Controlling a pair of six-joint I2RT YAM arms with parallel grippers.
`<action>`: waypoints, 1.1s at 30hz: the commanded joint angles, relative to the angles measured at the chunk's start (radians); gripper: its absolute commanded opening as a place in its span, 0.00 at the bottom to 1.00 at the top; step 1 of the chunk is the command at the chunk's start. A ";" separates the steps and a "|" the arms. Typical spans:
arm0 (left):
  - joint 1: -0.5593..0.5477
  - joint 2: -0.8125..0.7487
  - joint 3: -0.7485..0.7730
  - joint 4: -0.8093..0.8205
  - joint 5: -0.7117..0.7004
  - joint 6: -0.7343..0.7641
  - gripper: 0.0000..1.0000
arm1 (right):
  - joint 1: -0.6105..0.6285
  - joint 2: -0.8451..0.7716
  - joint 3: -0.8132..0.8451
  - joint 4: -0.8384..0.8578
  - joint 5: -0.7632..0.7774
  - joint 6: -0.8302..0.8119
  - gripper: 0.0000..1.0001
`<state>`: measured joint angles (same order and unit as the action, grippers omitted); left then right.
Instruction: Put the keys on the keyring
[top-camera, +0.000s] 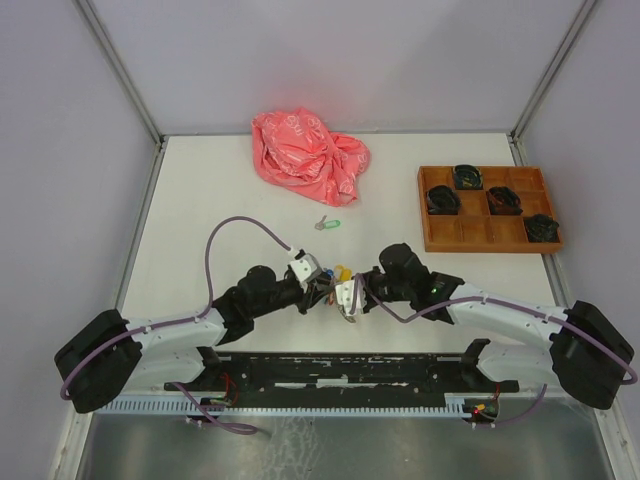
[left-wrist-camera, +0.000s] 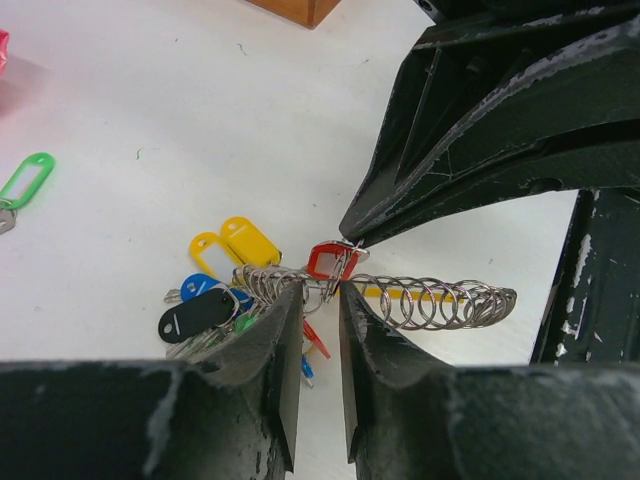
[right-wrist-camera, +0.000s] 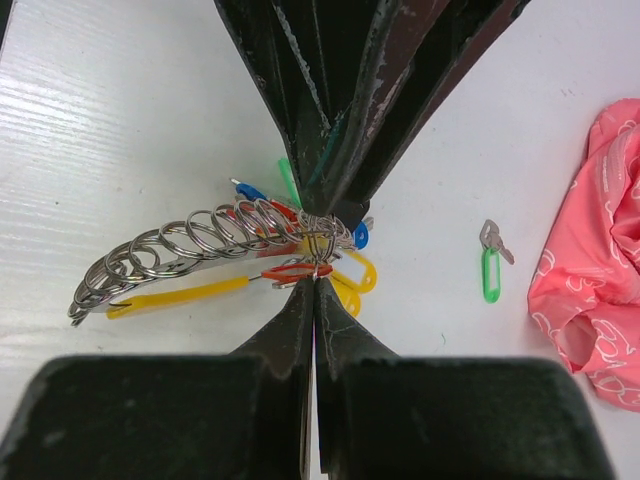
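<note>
From above, left claw (top-camera: 322, 285) and right claw (top-camera: 347, 297) meet tip to tip, the green-tagged key (top-camera: 327, 224) loose on the surface (top-camera: 200, 200) beyond; left wrist shows its claw pinching the keyring (left-wrist-camera: 430, 305) beside the red-tagged key (left-wrist-camera: 328, 261), which right wrist shows clamped crosswise in its own claw.

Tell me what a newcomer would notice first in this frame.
Two arms meet tip to tip at centre: the left gripper pinches a chain of silver rings hung with coloured tags, and the right gripper pinches a red key tag. A crumpled pink bag lies at the far edge, a green-tagged key alone just nearer, and a wooden tray far right.
</note>
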<state>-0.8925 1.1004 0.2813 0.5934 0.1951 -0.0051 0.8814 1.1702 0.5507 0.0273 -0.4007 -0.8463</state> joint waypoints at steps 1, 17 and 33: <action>0.001 -0.028 0.011 0.034 -0.048 -0.006 0.28 | -0.004 0.009 0.072 -0.041 0.001 -0.055 0.01; 0.004 0.011 0.055 0.018 0.010 0.061 0.45 | -0.019 0.043 0.160 -0.136 -0.016 -0.145 0.01; 0.136 0.154 0.078 0.140 0.334 0.132 0.43 | -0.024 0.059 0.176 -0.172 -0.049 -0.205 0.01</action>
<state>-0.7727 1.2331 0.3157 0.6544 0.3851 0.0528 0.8627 1.2278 0.6739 -0.1593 -0.4221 -1.0214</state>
